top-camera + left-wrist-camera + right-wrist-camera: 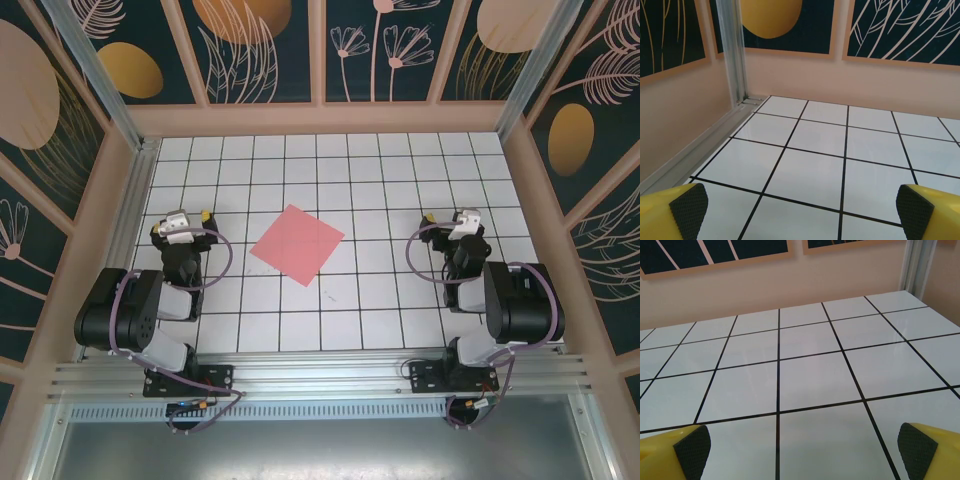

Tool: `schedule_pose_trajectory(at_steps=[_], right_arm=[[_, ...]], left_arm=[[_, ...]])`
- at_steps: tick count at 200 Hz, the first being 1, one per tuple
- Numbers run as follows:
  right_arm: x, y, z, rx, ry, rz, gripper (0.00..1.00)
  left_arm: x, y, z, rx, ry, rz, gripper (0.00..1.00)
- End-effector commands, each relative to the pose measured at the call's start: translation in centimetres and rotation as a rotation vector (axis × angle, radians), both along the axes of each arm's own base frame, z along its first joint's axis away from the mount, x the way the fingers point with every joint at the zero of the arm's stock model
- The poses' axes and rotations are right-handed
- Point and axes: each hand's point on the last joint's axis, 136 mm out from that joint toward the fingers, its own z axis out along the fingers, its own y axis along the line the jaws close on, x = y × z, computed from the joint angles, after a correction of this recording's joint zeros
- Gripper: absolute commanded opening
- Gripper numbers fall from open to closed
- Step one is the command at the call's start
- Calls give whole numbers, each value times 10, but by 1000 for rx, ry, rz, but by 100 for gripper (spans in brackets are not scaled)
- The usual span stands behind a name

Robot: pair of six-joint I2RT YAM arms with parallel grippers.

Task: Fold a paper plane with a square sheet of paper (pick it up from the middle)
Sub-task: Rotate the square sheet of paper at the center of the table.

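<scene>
A flat pink-red square sheet of paper (pixel 297 244) lies unfolded on the white grid table, turned like a diamond, midway between the two arms. My left gripper (pixel 182 221) rests to the left of it, about a tile and a half away, open with nothing between its fingers. My right gripper (pixel 462 221) sits to the right, roughly two tiles from the sheet, open and empty too. In the left wrist view the yellow fingers with black pads (pixel 689 206) stand wide apart over bare tiles. The right wrist view shows the same wide stance of its pads (pixel 916 447).
The white tiled table (pixel 330 160) is boxed in by pinkish walls with dark floral panels. An aluminium post (pixel 734 50) stands at the far left corner. Both arm bases sit on the metal rail (pixel 320 375) at the near edge.
</scene>
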Motion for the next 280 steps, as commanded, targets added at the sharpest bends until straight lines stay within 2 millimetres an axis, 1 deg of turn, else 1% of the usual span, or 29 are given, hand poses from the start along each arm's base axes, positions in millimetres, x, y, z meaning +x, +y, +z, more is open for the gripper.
schedule_pose_trajectory(at_steps=[1, 82, 117, 125, 138, 144, 152, 172, 183, 193, 197, 203, 212, 215, 223, 225, 230, 240, 245, 259, 269, 280], right_arm=[[5, 1, 8, 6, -28, 13, 99], [5, 1, 7, 6, -25, 11, 99], [5, 1, 9, 5, -25, 8, 99], [7, 2, 13, 0, -16, 5, 99], [12, 4, 25, -17, 8, -1, 99], [14, 7, 34, -22, 9, 5, 99], [17, 6, 46, -25, 12, -18, 99], [25, 20, 65, 21, 73, -6, 99], [31, 29, 66, 69, 145, -12, 99], [39, 41, 66, 115, 206, -11, 99], [41, 46, 63, 134, 239, -12, 99], [46, 58, 62, 156, 277, 1, 99], [51, 86, 56, 165, 344, 75, 99], [53, 98, 56, 166, 360, 108, 99], [57, 127, 53, 165, 395, 181, 99], [57, 138, 51, 168, 410, 216, 99], [58, 158, 50, 173, 427, 263, 99], [61, 190, 45, 187, 466, 309, 99], [62, 204, 40, 199, 495, 329, 99], [67, 245, 29, 241, 582, 394, 99], [68, 272, 20, 253, 636, 423, 95], [70, 295, 10, 239, 687, 442, 92]], left_arm=[[0, 0, 6, 14, -23, -11, 99], [1, 0, 5, 9, -17, -8, 99], [-5, 9, 9, 0, -43, 43, 99], [-8, 10, 12, -5, -54, 48, 99], [-14, 15, 20, -14, -73, 74, 98], [-16, 18, 23, -21, -74, 93, 98], [-18, 22, 29, -27, -75, 118, 99], [-17, 29, 45, -55, -70, 165, 98], [-14, 32, 52, -97, -57, 187, 99], [-9, 31, 57, -147, -38, 186, 99], [-7, 31, 58, -176, -29, 188, 98], [-4, 29, 59, -234, -11, 184, 99], [1, 23, 59, -320, 19, 165, 99], [4, 19, 61, -340, 24, 143, 99], [10, 5, 59, -366, 82, 72, 99], [12, 1, 60, -376, 90, 52, 98], [15, -6, 60, -403, 111, 19, 99], [19, -17, 58, -459, 156, -29, 99], [21, -21, 57, -485, 176, -42, 99], [21, -29, 45, -533, 267, -56, 98], [21, -35, 37, -545, 323, -74, 98], [20, -42, 31, -554, 368, -100, 99]])
